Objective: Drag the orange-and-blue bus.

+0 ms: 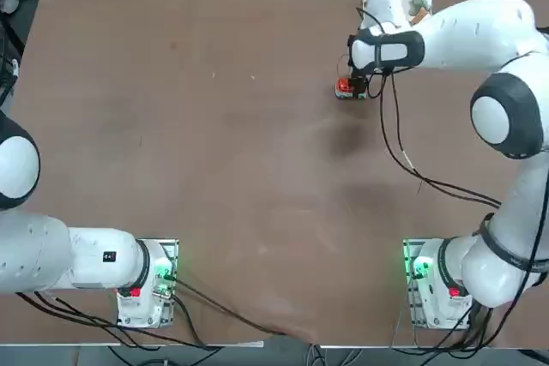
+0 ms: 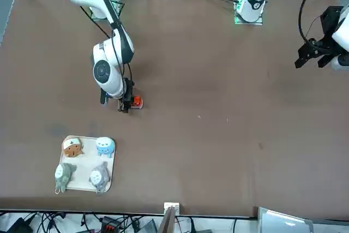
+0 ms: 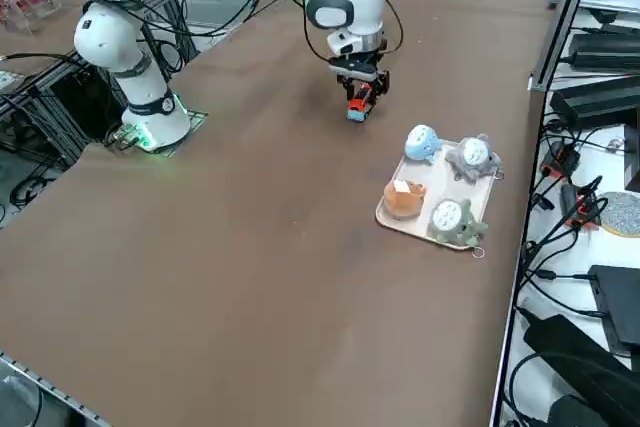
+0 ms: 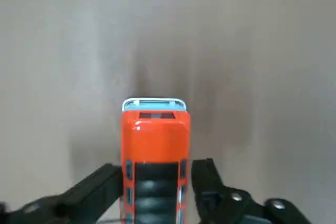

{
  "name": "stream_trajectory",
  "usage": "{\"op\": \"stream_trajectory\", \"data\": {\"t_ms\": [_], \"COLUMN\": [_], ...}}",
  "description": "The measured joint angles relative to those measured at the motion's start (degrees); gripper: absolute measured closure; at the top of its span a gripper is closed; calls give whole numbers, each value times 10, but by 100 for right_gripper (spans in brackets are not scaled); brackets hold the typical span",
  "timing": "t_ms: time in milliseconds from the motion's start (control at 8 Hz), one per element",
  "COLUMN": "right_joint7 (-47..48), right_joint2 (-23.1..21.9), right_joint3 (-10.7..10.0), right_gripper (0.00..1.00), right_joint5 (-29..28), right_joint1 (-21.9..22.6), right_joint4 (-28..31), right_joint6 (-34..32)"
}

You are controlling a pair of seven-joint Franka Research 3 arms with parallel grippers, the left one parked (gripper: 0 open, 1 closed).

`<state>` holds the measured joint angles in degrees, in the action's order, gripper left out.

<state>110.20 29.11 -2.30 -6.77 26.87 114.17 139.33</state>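
Tabletop [image 1: 214,169]: right hand [image 4: 157,167] apparently astride bus [image 4: 156,137]

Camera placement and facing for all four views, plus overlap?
Top: overhead, looks down at the brown tabletop; both arms show.
Front: across the table, faces the robot; both arms, beige tray of small animal figurines.
Right side: raised at robot's right, looks diagonally down; right arm, tray.
Right wrist: on right arm, looks at its black right gripper, fingers either side of the boxy red-orange toy bus.
Front and right side share tray, bus, right gripper.
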Motion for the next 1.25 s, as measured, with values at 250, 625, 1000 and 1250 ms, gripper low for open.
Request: {"op": "stream_trajectory", "data": {"t_ms": [250,625,1000,1250], "right_joint7": [1,1,-8,-38], "right_joint2": [21,21,9,-14], "right_joint3": [-2,-9,-13,-13], "right_gripper": [0,0,0,0], "right_joint5": [0,0,0,0], "right_joint1": [4,3,3,4], "right_joint4": [-4,-46,-89,-123], "right_joint6": [1,-77,-162,-261]}}
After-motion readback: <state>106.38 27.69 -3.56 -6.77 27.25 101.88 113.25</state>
